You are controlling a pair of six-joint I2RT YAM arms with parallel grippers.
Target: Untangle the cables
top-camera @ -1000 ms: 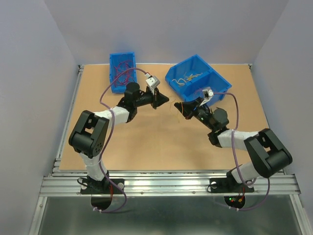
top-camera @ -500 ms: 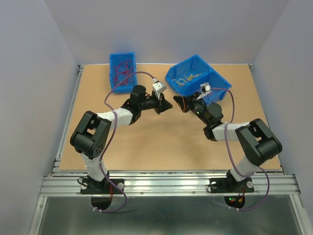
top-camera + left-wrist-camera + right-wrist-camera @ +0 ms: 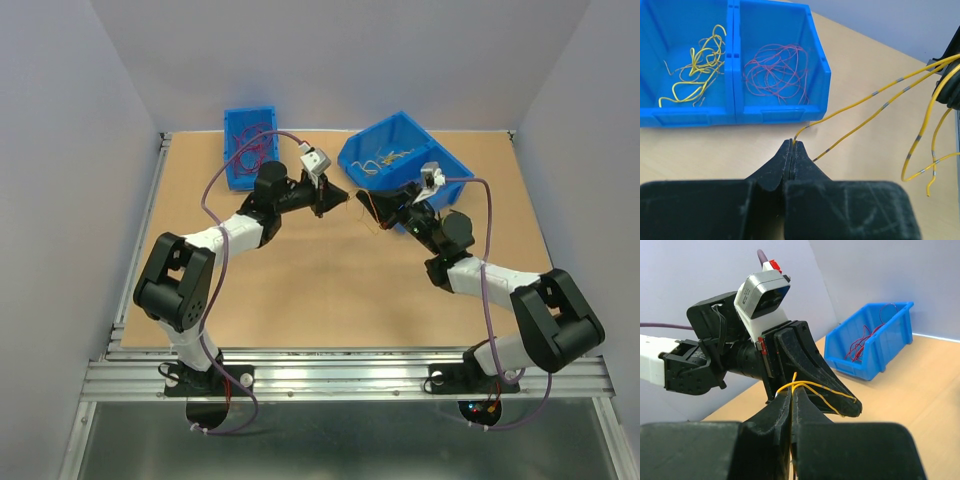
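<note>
The left gripper (image 3: 791,144) pinches a yellow wire (image 3: 875,93) by its end. The right gripper (image 3: 791,392) clamps the yellow loops (image 3: 800,384) at its tips. Separating a strand seems in hand; next, draw the claws apart gently.

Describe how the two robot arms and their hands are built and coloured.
Left arm and right arm match: black joint housings, white-wrapped links, a purple cable looping to a grey-white wrist camera box. The left hand and right hand each have two tapered matte black fingers.
</note>
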